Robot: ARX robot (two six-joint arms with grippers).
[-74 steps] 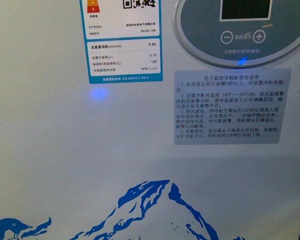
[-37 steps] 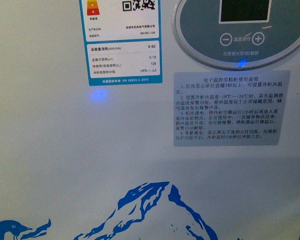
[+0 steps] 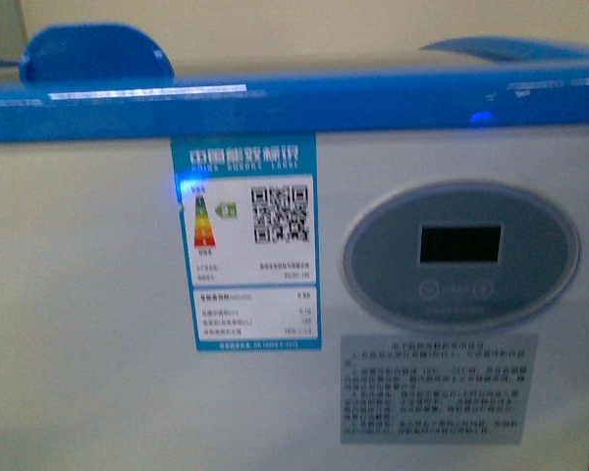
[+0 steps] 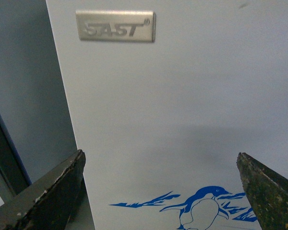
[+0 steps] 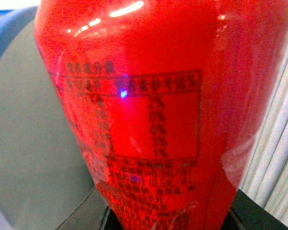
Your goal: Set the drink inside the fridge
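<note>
The right gripper (image 5: 170, 221) seems to be clamped on the drink (image 5: 134, 115). Only small dark bits of it show, one on each side of the bottle, low in the right wrist view. The red label with its rows of tiny print fills almost that whole picture. So the drink is in the right gripper, very close to its camera. I cannot tell if the bottle stands straight up or leans.

The left gripper (image 4: 159, 158) has its two dark fingers (image 4: 48, 191) spread far apart, with nothing between them. It faces the white front wall of the fridge (image 4: 182, 96), near the silver SAST badge (image 4: 115, 26) and the blue penguin (image 4: 199, 213).

The front view shows the fridge's blue rim (image 3: 275, 98) running across the top of the white wall. Below the rim are the energy sticker (image 3: 255, 255), the oval grey display (image 3: 459, 257) and a grey notice (image 3: 437, 388). A blue hump (image 3: 93, 54) rises behind the rim.

The way in looks to be from the top. So the drink must go up over the blue rim and then down inside. The right arm is the one to do it, since it has the bottle.

The front view shows the rim but no arm and no drink. The right wrist view shows the drink but no clear rim. I cannot tell how far the bottle is from the top.
</note>
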